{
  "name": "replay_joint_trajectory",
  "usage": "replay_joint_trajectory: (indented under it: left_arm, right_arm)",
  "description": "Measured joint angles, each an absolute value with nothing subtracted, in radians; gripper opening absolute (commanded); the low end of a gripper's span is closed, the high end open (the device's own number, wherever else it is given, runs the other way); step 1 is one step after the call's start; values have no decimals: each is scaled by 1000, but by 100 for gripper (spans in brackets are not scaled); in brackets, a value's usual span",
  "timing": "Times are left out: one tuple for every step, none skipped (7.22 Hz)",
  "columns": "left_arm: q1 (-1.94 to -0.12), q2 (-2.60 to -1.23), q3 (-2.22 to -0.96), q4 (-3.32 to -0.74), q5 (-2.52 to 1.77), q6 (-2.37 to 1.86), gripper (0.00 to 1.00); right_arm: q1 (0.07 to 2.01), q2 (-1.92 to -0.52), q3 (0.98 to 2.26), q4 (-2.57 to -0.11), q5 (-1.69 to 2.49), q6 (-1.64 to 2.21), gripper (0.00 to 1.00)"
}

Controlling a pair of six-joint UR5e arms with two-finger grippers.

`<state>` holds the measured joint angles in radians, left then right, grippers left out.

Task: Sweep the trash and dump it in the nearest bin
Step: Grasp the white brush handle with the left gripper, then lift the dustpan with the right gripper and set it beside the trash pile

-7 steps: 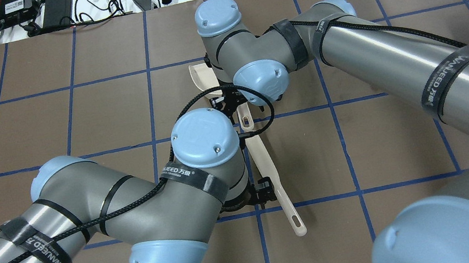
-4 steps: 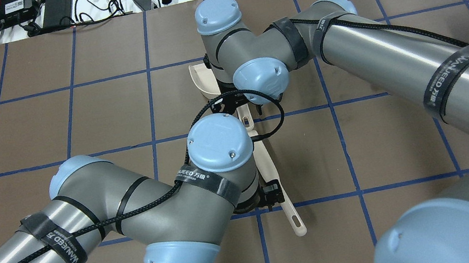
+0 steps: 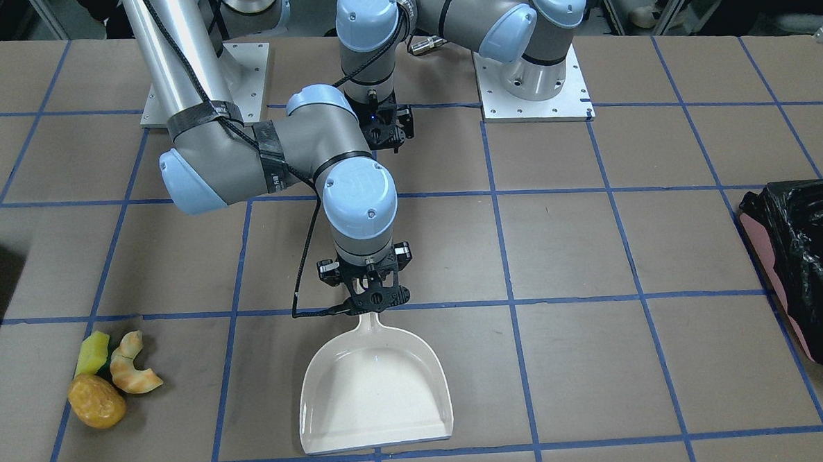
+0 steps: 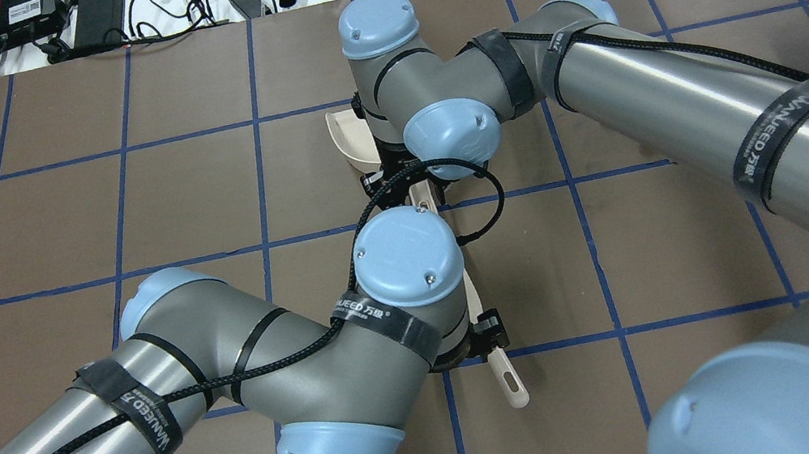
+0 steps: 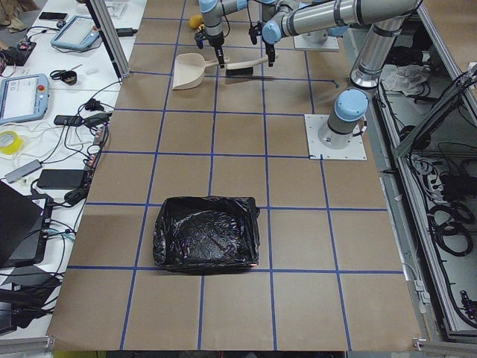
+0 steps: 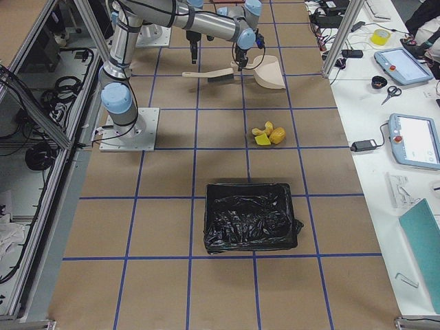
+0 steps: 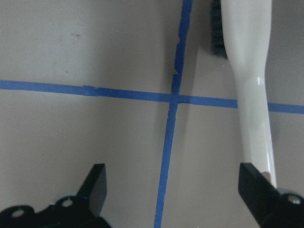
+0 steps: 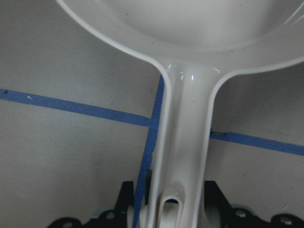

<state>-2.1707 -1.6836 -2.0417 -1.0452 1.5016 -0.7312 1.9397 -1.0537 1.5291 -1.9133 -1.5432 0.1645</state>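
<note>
At table centre, right gripper (image 3: pixel 371 296) closing around dustpan (image 3: pixel 374 389) handle. Left gripper (image 7: pixel 173 190) spread wide, empty, brush (image 7: pixel 251 85) handle beside one finger. Trash (image 3: pixel 109 377) at 9 o'clock of dustpan; bin (image 6: pixel 251 216) well apart.

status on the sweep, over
Left gripper open, at brush handle. Right gripper around dustpan handle, grip unclear. Trash unswept, apart from dustpan, nothing between.
</note>
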Motion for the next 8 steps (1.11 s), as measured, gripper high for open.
replay_joint_trajectory:
  left_arm:
    - [-2179,-1700,-2039,-1024,1488,-753,100]
    - [-2183,-1709,-2037,-1013,1478,-768,100]
    - [-2186,-1716,-2035,-1007,1471,-786,100]
    - [-2188,-1724,-2032,-996,1457,-802,100]
    - [-2188,-1734,-2027,-979,1441,-818,100]
    - [-2189,-1747,-2022,-963,1434,-834,99]
    - [-2189,-1761,-2020,-953,1432,-841,98]
    - [-2190,-1775,-2019,-948,1431,-845,98]
  right_arm:
    - [1938,-1055,1530,-1906,-1543,169,15]
    - [1936,-1055,1530,-1892,-1542,175,0]
    - [1935,-1055,1528,-1885,-1540,178,0]
    - [1932,-1058,1522,-1882,-1538,180,0]
    - [1922,-1071,1509,-1876,-1537,180,0]
    - [1900,-1097,1485,-1851,-1537,172,0]
    - [1863,-1130,1451,-1803,-1541,128,0]
    - [1811,-1161,1420,-1748,-1551,28,0]
